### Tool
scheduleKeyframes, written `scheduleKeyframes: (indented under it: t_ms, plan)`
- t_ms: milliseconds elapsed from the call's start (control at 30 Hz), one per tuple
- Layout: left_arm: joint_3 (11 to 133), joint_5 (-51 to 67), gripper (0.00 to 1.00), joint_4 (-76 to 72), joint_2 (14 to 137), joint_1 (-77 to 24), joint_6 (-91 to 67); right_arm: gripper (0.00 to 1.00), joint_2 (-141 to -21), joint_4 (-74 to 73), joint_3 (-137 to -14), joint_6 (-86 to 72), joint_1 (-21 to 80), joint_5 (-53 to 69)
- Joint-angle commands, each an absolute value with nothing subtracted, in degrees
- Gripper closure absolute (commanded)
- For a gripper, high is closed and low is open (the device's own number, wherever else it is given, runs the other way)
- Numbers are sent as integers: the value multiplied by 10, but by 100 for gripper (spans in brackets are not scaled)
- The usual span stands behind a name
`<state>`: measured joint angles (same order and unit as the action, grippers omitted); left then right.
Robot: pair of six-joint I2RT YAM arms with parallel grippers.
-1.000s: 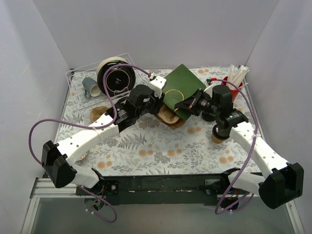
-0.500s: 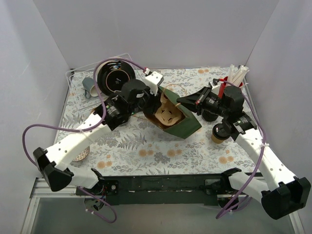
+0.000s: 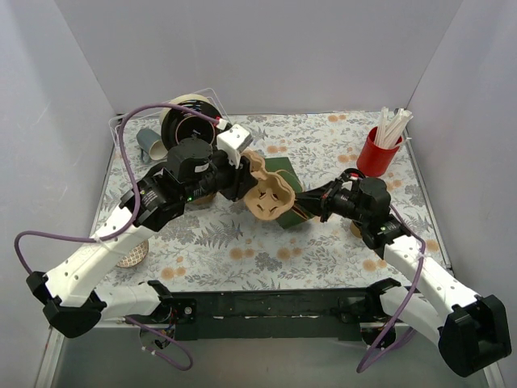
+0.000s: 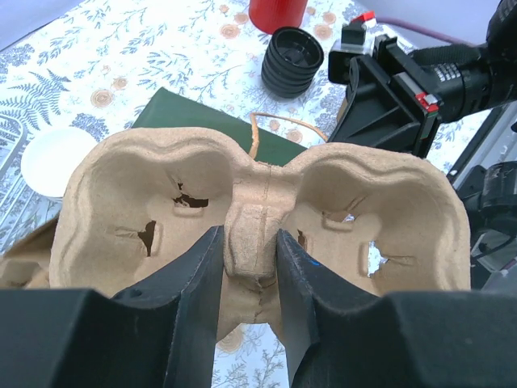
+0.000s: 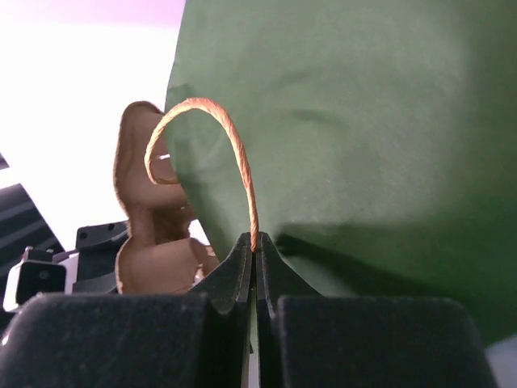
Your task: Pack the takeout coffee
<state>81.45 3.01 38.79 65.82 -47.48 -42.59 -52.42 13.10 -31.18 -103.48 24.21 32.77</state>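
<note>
At the far left corner of the counter (image 3: 242,242) sits a clear tray (image 3: 121,133) with a grey mug (image 3: 147,144) in it.

Next comes the left gripper (image 4: 249,242). It is mostly closed and pinches the cup carrier (image 4: 258,202) by the ridge in its middle, one finger on each side. I think it holds it there because the ridge is the stiff part, and both cup holes stay free. The carrier is up off the counter and tipped, near the middle.

Just behind the carrier is the green bag (image 3: 284,171). It leans or lies on its side, and I cannot tell which.

The right gripper (image 5: 252,246) is squeezed tight on the bag's string handle (image 5: 212,133). The string runs right down between its fingers. I think this grip is there so the bag does not slide away while the other arm works with the carrier.

The takeout coffee (image 3: 355,229) is on the counter toward the right edge, nearly hidden under the right arm. Only a bit of its tan side shows. It is not in the carrier or the bag yet, so the packing is not done.

At the far right corner stands a red cup (image 3: 373,153) full of white straws (image 3: 392,125). A black ribbed stack (image 4: 292,61), maybe loose lids, sits just beside it.
</note>
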Motion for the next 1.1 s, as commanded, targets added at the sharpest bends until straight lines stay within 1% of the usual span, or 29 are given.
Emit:
scheduleKeyframes:
  t_ms: [0, 67, 167, 200, 233, 267, 333, 367, 433, 467, 533, 567, 600, 667, 700, 800, 967, 1067]
  plan:
    - [819, 33, 92, 378, 672, -476, -403, 94, -543, 202, -332, -1039, 243, 335]
    - [835, 27, 92, 367, 690, -476, -398, 94, -558, 145, -372, -972, 235, 332]
    - [865, -15, 93, 348, 712, -476, -388, 92, -573, 110, -405, -940, 216, 323]
    - [874, -25, 94, 344, 717, -476, -382, 83, -578, 115, -411, -936, 206, 326]
    - [881, -34, 94, 338, 723, -476, -380, 78, -582, 111, -420, -932, 195, 327]
    - [898, -45, 94, 330, 736, -475, -377, 75, -591, 102, -442, -912, 171, 329]
    - [911, -55, 94, 325, 748, -476, -374, 73, -609, 71, -481, -872, 148, 346]
    - [919, -58, 94, 323, 758, -476, -373, 73, -636, 20, -530, -827, 132, 354]
    - [925, -58, 94, 322, 766, -475, -368, 69, -674, -37, -578, -770, 121, 365]
    - [926, -61, 94, 322, 774, -476, -367, 67, -685, -93, -629, -721, 117, 364]
    - [925, -63, 93, 314, 779, -476, -362, 63, -717, -133, -674, -677, 113, 361]
    - [921, -64, 94, 309, 780, -476, -360, 61, -726, -187, -696, -651, 113, 358]
    - [915, -68, 94, 304, 784, -476, -358, 60, -736, -210, -740, -605, 113, 347]
    - [911, -70, 94, 289, 787, -475, -353, 57, -760, -278, -778, -556, 112, 332]
    - [910, -74, 94, 286, 794, -475, -353, 54, -767, -299, -816, -510, 112, 313]
    - [901, -69, 93, 258, 800, -474, -352, 52, -787, -371, -879, -450, 112, 274]
    - [923, -50, 94, 224, 815, -472, -345, 52, -797, -409, -941, -384, 113, 263]
    - [950, -38, 93, 214, 828, -472, -333, 52, -794, -447, -969, -346, 113, 234]
